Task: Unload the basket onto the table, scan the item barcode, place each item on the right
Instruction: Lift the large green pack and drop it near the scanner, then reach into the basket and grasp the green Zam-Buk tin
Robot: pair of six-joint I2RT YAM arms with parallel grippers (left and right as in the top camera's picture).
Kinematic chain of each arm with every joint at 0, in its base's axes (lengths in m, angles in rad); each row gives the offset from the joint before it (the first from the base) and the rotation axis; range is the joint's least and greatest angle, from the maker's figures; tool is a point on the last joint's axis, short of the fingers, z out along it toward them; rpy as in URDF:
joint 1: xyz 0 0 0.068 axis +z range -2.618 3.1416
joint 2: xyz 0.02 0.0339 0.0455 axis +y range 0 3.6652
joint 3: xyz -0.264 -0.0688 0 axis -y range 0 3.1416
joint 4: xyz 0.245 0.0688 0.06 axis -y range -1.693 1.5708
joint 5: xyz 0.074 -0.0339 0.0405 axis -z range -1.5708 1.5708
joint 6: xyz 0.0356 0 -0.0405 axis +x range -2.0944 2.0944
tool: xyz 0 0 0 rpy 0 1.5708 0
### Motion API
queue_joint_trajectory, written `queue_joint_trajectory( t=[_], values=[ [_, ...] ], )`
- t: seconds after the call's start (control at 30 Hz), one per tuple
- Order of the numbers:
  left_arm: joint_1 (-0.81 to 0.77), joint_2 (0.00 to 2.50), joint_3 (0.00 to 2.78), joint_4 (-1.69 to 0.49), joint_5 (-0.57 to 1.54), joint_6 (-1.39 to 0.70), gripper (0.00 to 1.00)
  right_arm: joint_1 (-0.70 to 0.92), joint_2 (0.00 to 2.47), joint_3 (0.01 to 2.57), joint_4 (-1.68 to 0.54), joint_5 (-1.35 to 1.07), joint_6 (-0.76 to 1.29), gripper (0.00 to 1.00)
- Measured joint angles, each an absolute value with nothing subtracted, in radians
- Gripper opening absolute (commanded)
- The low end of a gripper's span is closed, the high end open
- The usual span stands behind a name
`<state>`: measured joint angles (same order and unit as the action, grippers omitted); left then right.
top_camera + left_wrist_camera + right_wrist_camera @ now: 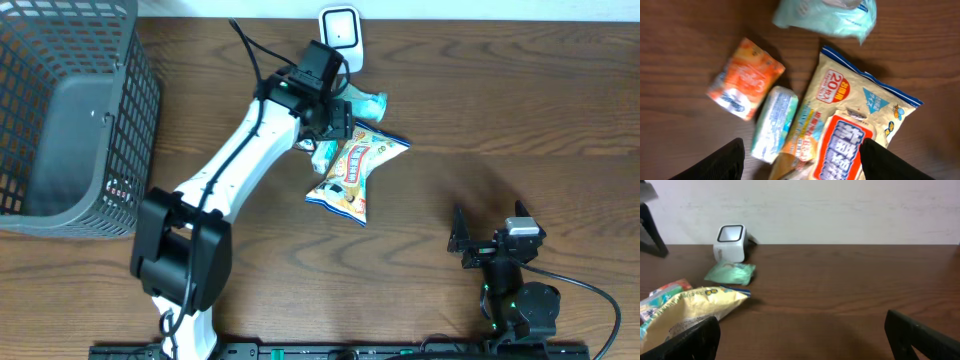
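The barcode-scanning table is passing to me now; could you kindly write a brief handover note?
Left claw: open, empty, hovering over the packets.
Right claw: open, empty, off to the right, apart from the items.
Items: large snack bag, orange packet, pale blue-green packet and mint packet lie clustered near the white scanner.
Done: nothing here shows a completed scan.
Left: grasp one item and present its barcode to the scanner.

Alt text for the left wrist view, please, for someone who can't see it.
The open left gripper hangs over a cluster of packets on a wooden table: a large cream snack bag, a pale blue packet, an orange packet and a mint-green packet.
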<state>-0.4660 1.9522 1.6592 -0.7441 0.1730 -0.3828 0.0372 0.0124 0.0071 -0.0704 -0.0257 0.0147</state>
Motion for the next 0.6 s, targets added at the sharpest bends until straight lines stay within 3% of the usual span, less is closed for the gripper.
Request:
queue_joint_trajectory(
  t=[0.27,0.47,0.6],
  values=[
    [-0.268,1.711,1.662,-0.738,0.043,-0.309,0.72,0.037,0.012,0.007,-0.070,-0.026,0.015,0.99],
    [0.059,1.536,1.686,-0.710,-0.101,-0.315,0.97,0.037,0.012,0.007,-0.070,-0.026,0.015,0.99],
    [0.292,1.518,1.687,-0.769,-0.135,-0.395,0.99,0.037,0.012,0.007,-0.070,-0.026,0.015,0.99]
  ],
)
